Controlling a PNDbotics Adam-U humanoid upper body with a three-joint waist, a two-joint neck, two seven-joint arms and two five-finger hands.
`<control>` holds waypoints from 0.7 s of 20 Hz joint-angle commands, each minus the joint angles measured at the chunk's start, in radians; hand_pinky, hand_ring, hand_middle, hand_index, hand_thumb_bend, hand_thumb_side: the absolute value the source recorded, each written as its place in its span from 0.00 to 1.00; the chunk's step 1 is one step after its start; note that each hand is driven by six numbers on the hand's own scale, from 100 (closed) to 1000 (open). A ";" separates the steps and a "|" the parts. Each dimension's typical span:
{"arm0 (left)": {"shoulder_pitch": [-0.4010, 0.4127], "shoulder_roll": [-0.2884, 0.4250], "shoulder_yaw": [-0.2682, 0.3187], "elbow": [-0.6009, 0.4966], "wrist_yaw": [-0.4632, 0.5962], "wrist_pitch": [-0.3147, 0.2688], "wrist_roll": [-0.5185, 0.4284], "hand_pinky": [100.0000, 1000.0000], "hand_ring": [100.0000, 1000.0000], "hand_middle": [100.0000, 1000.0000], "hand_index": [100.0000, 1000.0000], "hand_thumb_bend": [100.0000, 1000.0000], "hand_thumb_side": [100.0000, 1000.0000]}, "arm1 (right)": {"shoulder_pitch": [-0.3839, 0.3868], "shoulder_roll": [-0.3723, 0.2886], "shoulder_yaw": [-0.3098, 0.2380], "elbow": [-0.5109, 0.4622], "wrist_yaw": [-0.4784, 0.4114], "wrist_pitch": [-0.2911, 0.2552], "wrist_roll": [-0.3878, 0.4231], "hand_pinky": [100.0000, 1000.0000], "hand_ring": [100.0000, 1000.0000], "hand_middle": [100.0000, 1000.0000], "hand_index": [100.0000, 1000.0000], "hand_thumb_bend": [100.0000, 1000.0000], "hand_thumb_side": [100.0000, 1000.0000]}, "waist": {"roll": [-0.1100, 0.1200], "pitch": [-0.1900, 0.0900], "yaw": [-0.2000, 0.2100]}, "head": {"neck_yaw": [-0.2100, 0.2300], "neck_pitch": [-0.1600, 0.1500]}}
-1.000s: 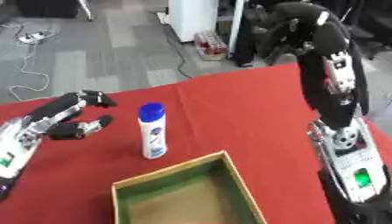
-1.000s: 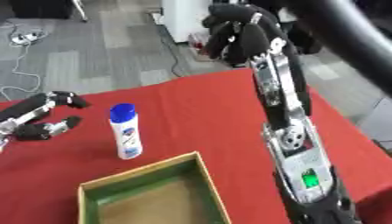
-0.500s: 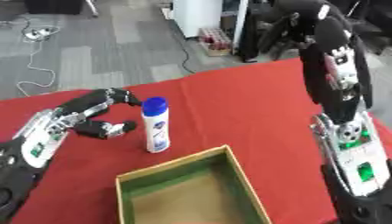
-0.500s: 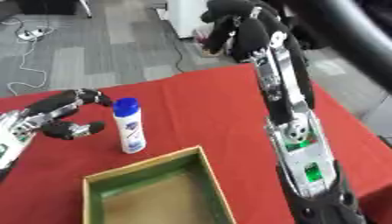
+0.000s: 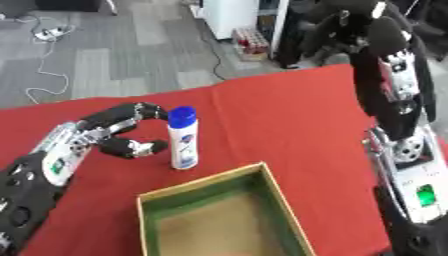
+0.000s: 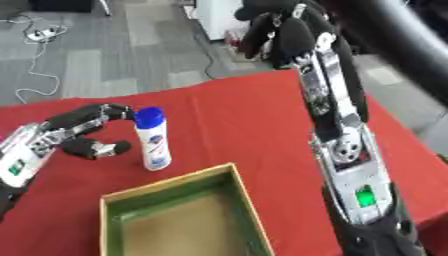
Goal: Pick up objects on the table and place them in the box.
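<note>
Red table (image 5: 289, 120) before you: the white bottle (image 5: 182, 140) stands upright behind the box (image 5: 219, 220). Your left hand (image 5: 105, 135) curls open just beside it; right hand (image 6: 280, 30) raised, fingers curled, empty.

A bottle (image 5: 183, 138) is standing upright on the table (image 5: 289, 120), left of centre. The left hand (image 5: 114, 132) is sitting just left of it. The box (image 5: 219, 217) is lying nearer, slightly right. The right hand (image 6: 284, 27) is hanging far right.
</note>
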 commanded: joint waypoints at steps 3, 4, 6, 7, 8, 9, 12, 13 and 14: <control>-0.027 0.005 0.018 0.012 -0.041 -0.015 0.019 0.80 0.86 0.75 0.86 0.24 1.00 | -0.026 0.012 0.003 -0.013 0.003 -0.001 0.026 0.39 0.47 0.62 0.77 0.00 1.00 | 0.005 -0.005 -0.012 | 0.025 0.006; -0.027 0.005 0.019 0.015 -0.048 -0.017 0.024 0.80 0.86 0.75 0.86 0.24 1.00 | -0.028 0.014 0.004 -0.013 0.002 -0.002 0.030 0.39 0.47 0.62 0.77 0.00 1.00 | 0.005 -0.004 -0.013 | 0.028 0.005; -0.028 0.004 0.022 0.023 -0.061 -0.020 0.032 0.83 0.89 0.76 0.86 0.24 1.00 | -0.031 0.018 0.007 -0.013 0.001 -0.002 0.038 0.39 0.47 0.62 0.77 0.00 1.00 | 0.005 -0.002 -0.018 | 0.037 0.001; -0.028 0.005 0.024 0.027 -0.066 -0.021 0.036 0.86 0.89 0.76 0.86 0.24 1.00 | -0.033 0.021 0.009 -0.013 -0.001 -0.003 0.042 0.39 0.47 0.62 0.78 0.00 1.00 | 0.006 -0.001 -0.021 | 0.040 -0.001; -0.029 0.006 0.025 0.031 -0.072 -0.021 0.040 0.87 0.89 0.76 0.86 0.24 1.00 | -0.034 0.023 0.012 -0.013 -0.004 -0.003 0.046 0.39 0.47 0.62 0.78 0.00 1.00 | 0.006 0.001 -0.024 | 0.042 -0.003; -0.029 0.006 0.026 0.034 -0.080 -0.021 0.043 0.93 0.89 0.77 0.88 0.24 1.00 | -0.035 0.025 0.013 -0.013 -0.005 -0.002 0.050 0.40 0.47 0.63 0.78 0.00 1.00 | 0.006 0.002 -0.027 | 0.043 -0.005; -0.033 0.004 0.031 0.046 -0.101 -0.017 0.053 0.99 0.90 0.77 0.88 0.24 1.00 | -0.040 0.034 0.018 -0.013 -0.007 0.004 0.065 0.40 0.47 0.63 0.78 0.00 1.00 | 0.007 0.007 -0.035 | 0.047 -0.013; -0.034 0.003 0.033 0.051 -0.106 -0.017 0.056 1.00 0.92 0.79 0.89 0.24 1.00 | -0.042 0.037 0.019 -0.013 -0.008 0.005 0.069 0.40 0.47 0.63 0.79 0.00 1.00 | 0.007 0.008 -0.037 | 0.050 -0.016; -0.035 0.002 0.035 0.055 -0.111 -0.016 0.060 1.00 0.92 0.79 0.89 0.24 1.00 | -0.045 0.041 0.021 -0.013 -0.009 0.005 0.072 0.40 0.47 0.63 0.79 0.00 1.00 | 0.007 0.010 -0.040 | 0.053 -0.017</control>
